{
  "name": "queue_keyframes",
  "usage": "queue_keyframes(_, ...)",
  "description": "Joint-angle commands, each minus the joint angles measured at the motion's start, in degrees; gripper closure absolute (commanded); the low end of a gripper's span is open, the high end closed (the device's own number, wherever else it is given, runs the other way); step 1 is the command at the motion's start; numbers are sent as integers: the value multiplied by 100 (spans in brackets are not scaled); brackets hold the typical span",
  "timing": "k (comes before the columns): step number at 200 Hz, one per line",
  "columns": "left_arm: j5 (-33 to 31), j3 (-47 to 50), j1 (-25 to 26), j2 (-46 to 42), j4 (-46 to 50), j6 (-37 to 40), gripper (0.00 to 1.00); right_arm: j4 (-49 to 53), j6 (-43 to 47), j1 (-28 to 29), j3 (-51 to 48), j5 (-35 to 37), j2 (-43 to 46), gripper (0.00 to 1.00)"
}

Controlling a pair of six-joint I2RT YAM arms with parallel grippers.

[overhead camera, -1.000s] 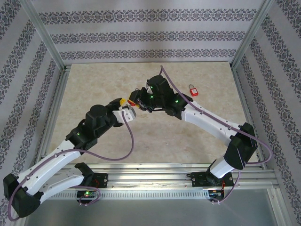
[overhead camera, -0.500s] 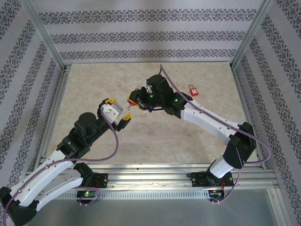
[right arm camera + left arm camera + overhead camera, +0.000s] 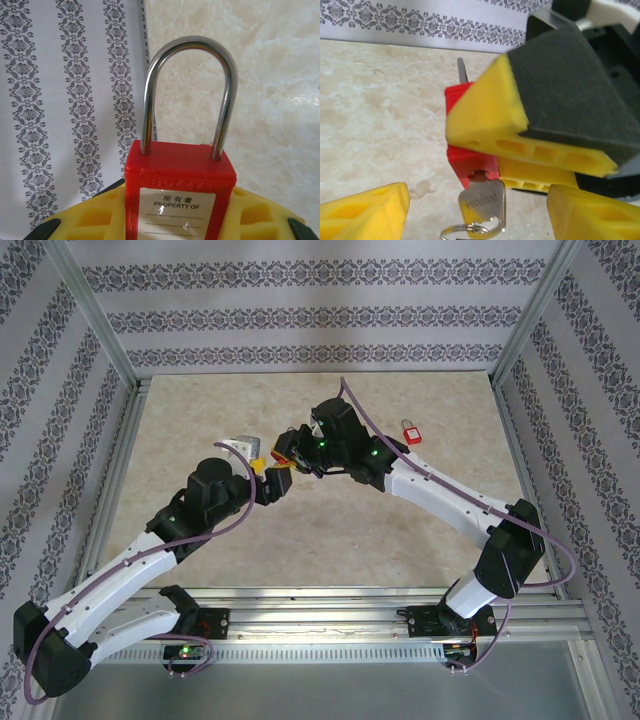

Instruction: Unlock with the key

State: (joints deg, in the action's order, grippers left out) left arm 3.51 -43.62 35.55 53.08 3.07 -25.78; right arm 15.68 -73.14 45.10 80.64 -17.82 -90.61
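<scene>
The left pincer (image 3: 480, 217) stands released, its yellow fingers (image 3: 367, 212) spread to either side of the key (image 3: 483, 202) without touching it. The key sits just ahead, between them. Its blade is pushed into the red padlock (image 3: 470, 162) and a ring (image 3: 465, 231) hangs from its head. Beyond, the right pincer (image 3: 292, 452) is clenched on the padlock's body, with the shackle (image 3: 189, 95) seated at both legs. The key is likely small, stiff, light and slick, and its flat head looks the place to pinch squarely for turning. Far past the right pincer, a second padlock (image 3: 410, 430) lies on the table (image 3: 200, 410).
</scene>
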Motion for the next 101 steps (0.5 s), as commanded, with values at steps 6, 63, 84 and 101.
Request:
queue_keyframes(6,-55,80,-75,1,-567,-517,31,-194,79,-11,57,60,72,100)
queue_keyframes(63,24,203,-83,300,-1171,-615,42,-283,12,67,101,42,4,100)
queue_keyframes(84,-53,253,-92,318,-1282,-553,47,-310,-36,100,63,47,17,100)
queue_keyframes(101,-22,272,-92,360,-1365,-516,50,-426,-129,95,9,-10,0,100)
